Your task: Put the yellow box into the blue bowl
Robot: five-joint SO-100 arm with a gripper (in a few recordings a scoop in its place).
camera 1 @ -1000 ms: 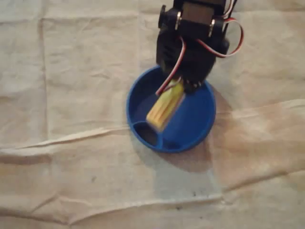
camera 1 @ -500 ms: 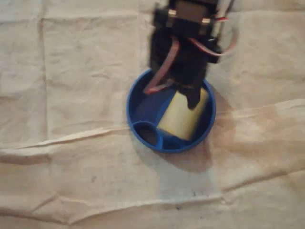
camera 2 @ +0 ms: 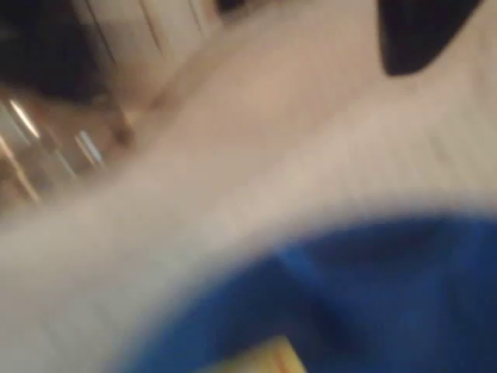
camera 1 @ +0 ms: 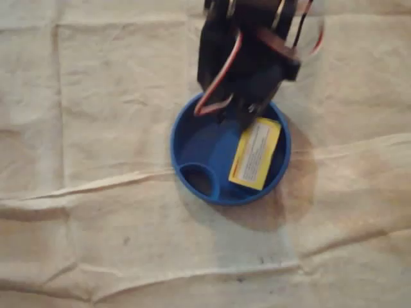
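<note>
The yellow box lies flat with its printed label up in the right half of the blue bowl, free of any grip. My black gripper hangs over the bowl's far rim, just above the box's upper end, open and holding nothing. In the blurred wrist view the blue bowl spreads across the lower part, a corner of the yellow box shows at the bottom edge, and one dark finger sits at the top right.
The bowl has a small round compartment at its lower left, with nothing in it. A creased beige cloth covers the table all around, with raised folds running across below the bowl.
The box was tilted in my gripper over the bowl; it has dropped and now rests flat inside. The gripper has let go and drawn back up toward the top of the picture.
</note>
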